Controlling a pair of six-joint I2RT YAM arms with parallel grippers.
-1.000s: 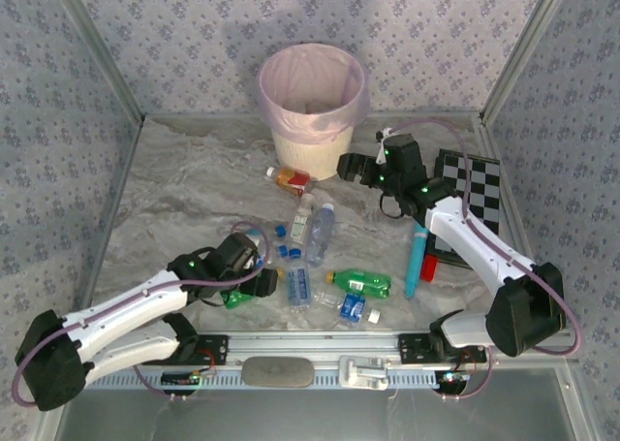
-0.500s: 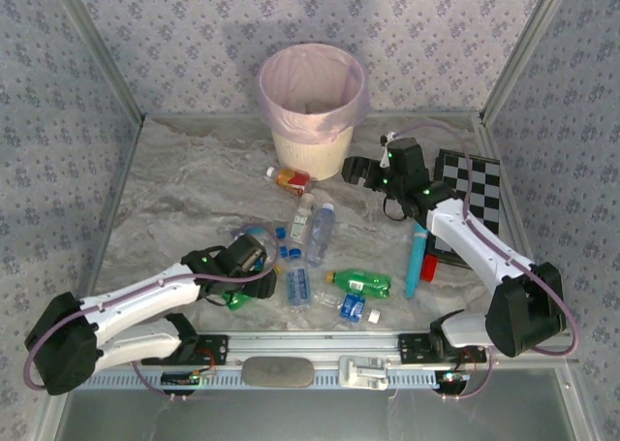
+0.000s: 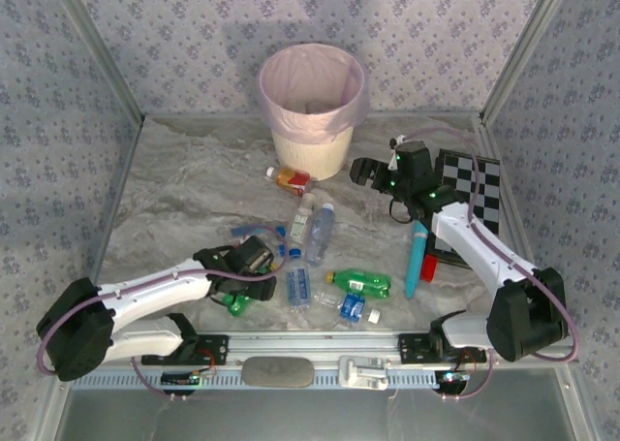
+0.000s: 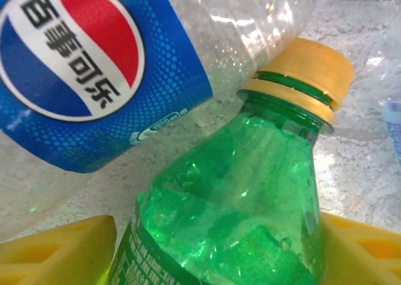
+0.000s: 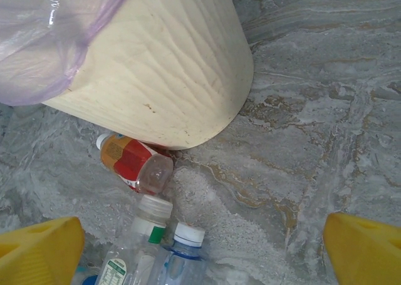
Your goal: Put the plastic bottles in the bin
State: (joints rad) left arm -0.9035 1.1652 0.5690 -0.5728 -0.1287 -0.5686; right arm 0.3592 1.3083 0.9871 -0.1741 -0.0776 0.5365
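A green bottle (image 4: 238, 197) with a yellow cap lies between my left gripper's (image 4: 213, 247) yellow fingers. The right finger (image 4: 363, 247) touches it and a sliver of table shows beside the left finger, so the jaws stand open. In the top view that gripper (image 3: 244, 284) is low over this bottle (image 3: 232, 303). A clear, blue-labelled bottle (image 4: 94, 66) lies against its neck. My right gripper (image 3: 363, 173) hangs open and empty beside the bin (image 3: 312, 150), above an orange-red labelled bottle (image 5: 131, 163) and two clear ones (image 5: 141, 235). Another green bottle (image 3: 360, 284) and several clear ones (image 3: 320, 233) lie mid-table.
A turquoise stick (image 3: 417, 257) and a red object lie by the right arm, next to a chequered board (image 3: 470, 194). Loose blue caps (image 3: 288, 251) sit among the bottles. Patterned walls close in three sides, and a metal rail (image 3: 310, 349) runs along the front.
My left gripper has pushed down over the green bottle, its jaws narrowing round it. The right gripper has drifted slightly right and nearer, away from the bin.
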